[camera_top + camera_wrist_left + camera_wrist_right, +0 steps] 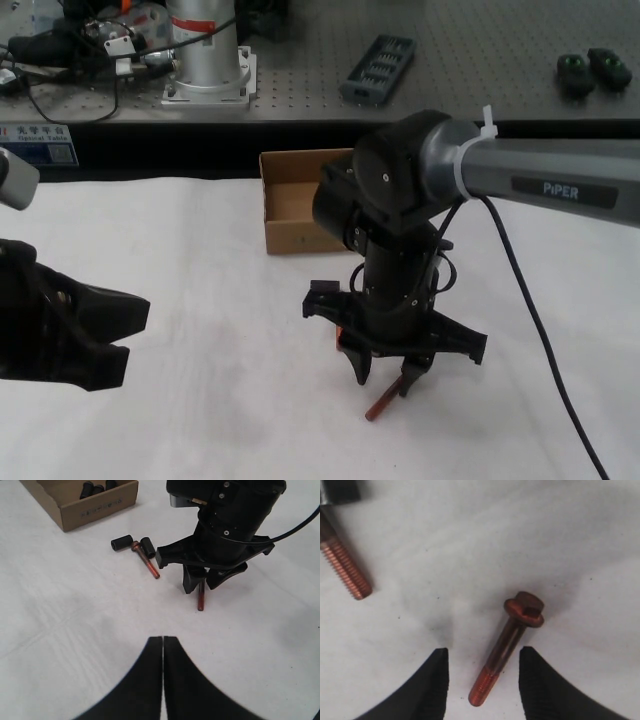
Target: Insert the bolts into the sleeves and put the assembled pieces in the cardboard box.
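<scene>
A copper bolt [510, 642] lies flat on the white cloth, also seen as the bolt [383, 405] [200, 597]. My right gripper [482, 652] [385, 385] [205, 582] points down over it, open, one finger on each side of the threaded end and neither touching it. A second bolt [146, 560] [345, 567] lies nearby between two black sleeves [121, 544] [147, 547]. The cardboard box [290, 235] [85, 510] holds a few black pieces. My left gripper [163, 640] [135, 330] hovers at the left, shut and empty.
White cloth [200, 420] covers the bench. Behind it a perforated metal table carries a silver post [205, 50], a dark tray [378, 68], cables and two dark round parts [595, 72]. The right arm's cable [530, 320] trails over the cloth.
</scene>
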Robot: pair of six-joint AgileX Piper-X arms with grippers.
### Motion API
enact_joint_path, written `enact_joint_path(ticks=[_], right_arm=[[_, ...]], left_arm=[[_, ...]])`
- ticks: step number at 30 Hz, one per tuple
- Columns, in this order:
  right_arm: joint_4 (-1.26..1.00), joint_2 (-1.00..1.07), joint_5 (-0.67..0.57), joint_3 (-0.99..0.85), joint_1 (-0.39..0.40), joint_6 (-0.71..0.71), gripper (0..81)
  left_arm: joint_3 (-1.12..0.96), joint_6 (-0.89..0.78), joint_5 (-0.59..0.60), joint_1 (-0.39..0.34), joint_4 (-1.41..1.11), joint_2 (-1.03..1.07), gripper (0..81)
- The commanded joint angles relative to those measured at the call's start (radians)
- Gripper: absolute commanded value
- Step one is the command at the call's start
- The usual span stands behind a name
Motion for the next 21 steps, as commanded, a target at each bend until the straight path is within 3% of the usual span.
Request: enact_joint_path(ticks=[1, 16, 18, 21], right_arm=[[0.011, -0.03, 0.002, -0.001, 0.005, -0.001, 33.7], [-0.045, -0.03, 0.046, 0.034, 0.004, 0.067, 33.6], [-0.052, -0.03, 0.063, 0.034, 0.002, 0.069, 29.5], [-0.051, -0.03, 0.093, 0.034, 0.002, 0.072, 17.4]], left_arm=[[-0.002, 0.01, 0.004, 0.003, 0.001, -0.006, 0.6], [-0.002, 0.01, 0.004, 0.003, 0.001, -0.006, 0.6], [-0.002, 0.015, 0.004, 0.003, 0.001, -0.006, 0.6], [-0.002, 0.052, 0.004, 0.003, 0.001, -0.006, 0.6]])
